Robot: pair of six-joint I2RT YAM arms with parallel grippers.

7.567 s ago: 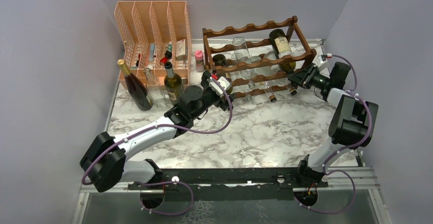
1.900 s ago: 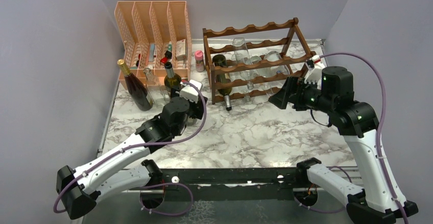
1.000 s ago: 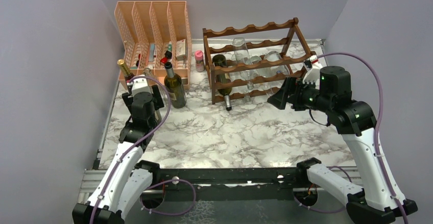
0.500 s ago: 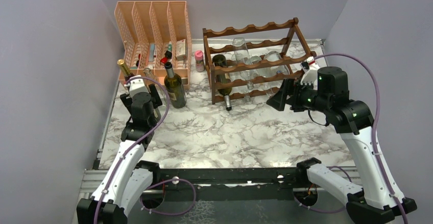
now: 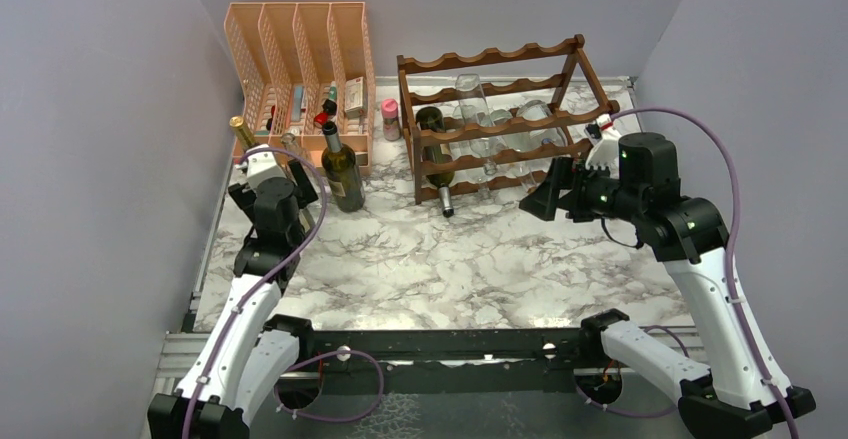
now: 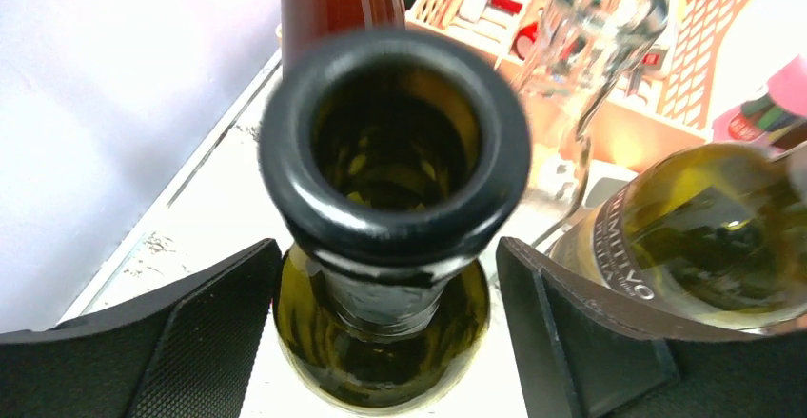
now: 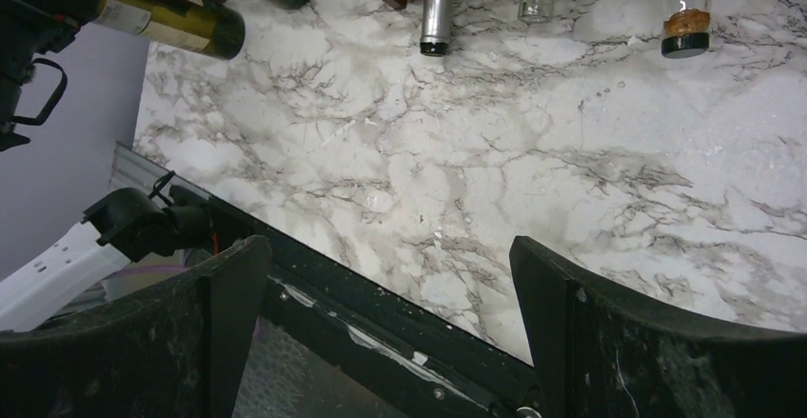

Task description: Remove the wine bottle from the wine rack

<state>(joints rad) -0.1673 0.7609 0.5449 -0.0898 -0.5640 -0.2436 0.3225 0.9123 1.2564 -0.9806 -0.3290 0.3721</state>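
Green wine bottle (image 6: 381,361): upright, far-left tabletop (image 5: 480,249), off wine rack (image 5: 490,59); left fingers (image 6: 190,332) spread astride its neck, not gripping; right fingers (image 7: 609,342) wide apart, empty.

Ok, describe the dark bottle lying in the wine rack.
Find the brown wooden wine rack at the back of the marble table. At its left end lies a dark green bottle, neck towards the arms. Its neighbours are clear glass.

The gripper (image 7: 385,270) hangs spread wide over the marble table (image 7: 590,180). Three bottle necks (image 7: 435,20) poke in at 12 o'clock. Two green bottles (image 7: 171,16) show at 10 o'clock.
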